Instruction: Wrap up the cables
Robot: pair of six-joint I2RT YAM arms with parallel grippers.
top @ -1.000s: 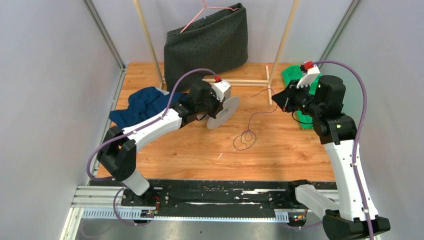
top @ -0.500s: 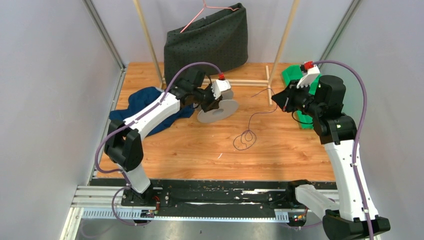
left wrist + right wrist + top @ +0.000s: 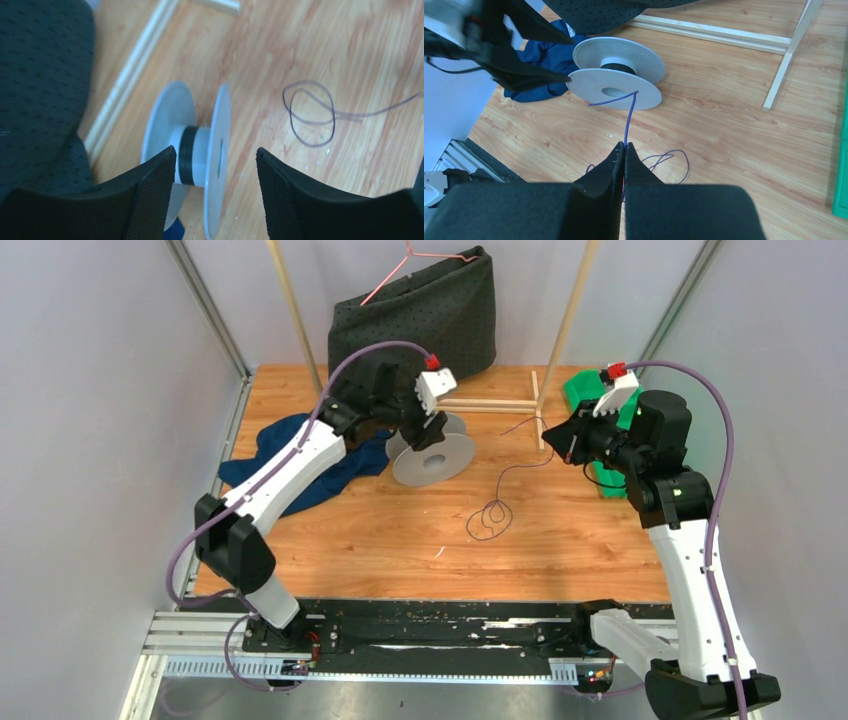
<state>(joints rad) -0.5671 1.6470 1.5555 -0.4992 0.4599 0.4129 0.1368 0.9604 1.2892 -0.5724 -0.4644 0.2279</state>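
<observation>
left arm (image 3: 300, 455) stretched forward (wrist bent down), jaws apart | right arm (image 3: 690, 540) upright, jaws pressed together

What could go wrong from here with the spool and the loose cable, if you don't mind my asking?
The spool seems to rest on its rims with the left hand open, not gripping it, so it may roll. The right hand pinches the cable near its free end; a tug could pull it out. The loops on the table overlap and might knot.
</observation>
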